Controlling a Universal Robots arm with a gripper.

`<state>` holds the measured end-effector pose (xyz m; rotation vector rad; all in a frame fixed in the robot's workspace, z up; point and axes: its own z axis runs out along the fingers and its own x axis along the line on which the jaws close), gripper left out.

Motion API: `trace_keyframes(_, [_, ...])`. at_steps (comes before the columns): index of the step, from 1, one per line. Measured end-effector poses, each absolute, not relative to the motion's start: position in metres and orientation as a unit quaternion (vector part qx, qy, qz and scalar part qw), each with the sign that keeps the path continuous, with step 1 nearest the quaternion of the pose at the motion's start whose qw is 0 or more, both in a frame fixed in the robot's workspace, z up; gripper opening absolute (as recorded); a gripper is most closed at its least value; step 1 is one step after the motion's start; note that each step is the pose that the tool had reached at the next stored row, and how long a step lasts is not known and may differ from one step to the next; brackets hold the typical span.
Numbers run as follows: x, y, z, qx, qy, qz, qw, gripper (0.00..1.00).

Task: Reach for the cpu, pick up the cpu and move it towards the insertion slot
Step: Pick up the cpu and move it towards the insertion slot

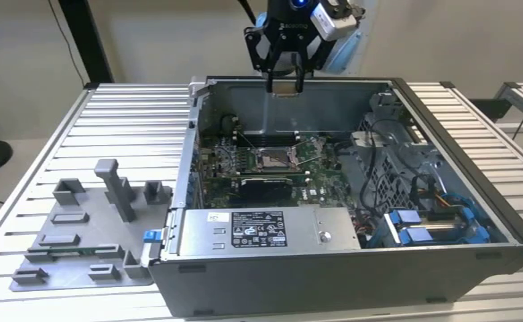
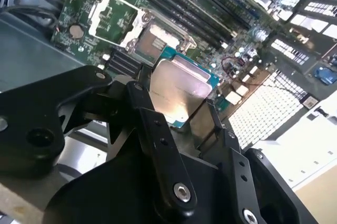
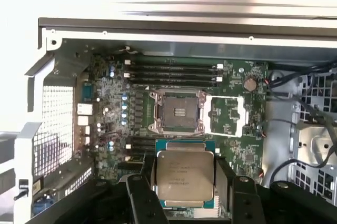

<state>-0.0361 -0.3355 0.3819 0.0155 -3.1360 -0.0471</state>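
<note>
Cpu (image 3: pixel 185 176), 1 silvery square chip with a teal edge, sits clamped between the 2 black fingers (image 3: pixel 141 199) of the gripper (image 1: pixel 284 86), raised above the open computer case (image 1: pixel 476 176) near its back wall in the exterior view. Below it on the green board (image 3: pixel 113 129) lies 1 insertion slot (image 3: pixel 177 111), its dark centre bare and its metal frame (image 3: pixel 227 116) swung open beside it. On the table, 1 grey fixture tray (image 1: pixel 69 268) with several posts lies toward the exterior view's left of the case.

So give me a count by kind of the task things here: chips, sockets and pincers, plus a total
cpu: 1, held in the pincer above the open case
insertion slot: 1, open and empty on the green board
pincer: 1, shut on the cpu's edges
Total: 3
</note>
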Motion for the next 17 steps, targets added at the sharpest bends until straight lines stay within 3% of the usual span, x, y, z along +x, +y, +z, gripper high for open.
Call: trace_keyframes(17, [-0.038, -0.316, 0.379, -0.005, -1.000, -0.015, 0.003, 0.00])
